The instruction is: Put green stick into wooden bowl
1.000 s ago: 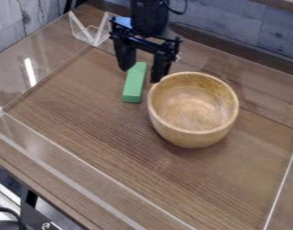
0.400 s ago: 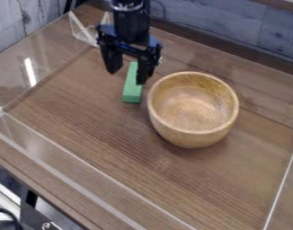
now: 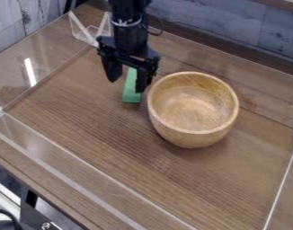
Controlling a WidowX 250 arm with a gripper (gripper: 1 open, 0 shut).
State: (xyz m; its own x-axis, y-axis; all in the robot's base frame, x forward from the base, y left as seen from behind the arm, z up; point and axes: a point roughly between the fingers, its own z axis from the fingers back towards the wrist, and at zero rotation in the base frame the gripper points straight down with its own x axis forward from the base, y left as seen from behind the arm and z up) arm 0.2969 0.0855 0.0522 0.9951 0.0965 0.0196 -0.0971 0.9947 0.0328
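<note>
The green stick (image 3: 135, 88) lies flat on the wooden tabletop, just left of the wooden bowl (image 3: 193, 109). My gripper (image 3: 128, 75) points straight down over the stick's far end. Its black fingers stand open, one on each side of the stick, with the fingertips (image 3: 110, 75) low near the table. Part of the stick's far end is hidden behind the fingers. The bowl is upright with nothing inside it.
Clear acrylic walls (image 3: 41, 144) fence the table along the left, front and right sides. A transparent bracket (image 3: 83, 31) sits at the far left behind the arm. Open tabletop (image 3: 101, 153) stretches in front of the bowl.
The gripper has moved left and come down, from beside the bowl's rim to straddling the green stick. Its fingers have stayed open. Stick and bowl have not moved.
</note>
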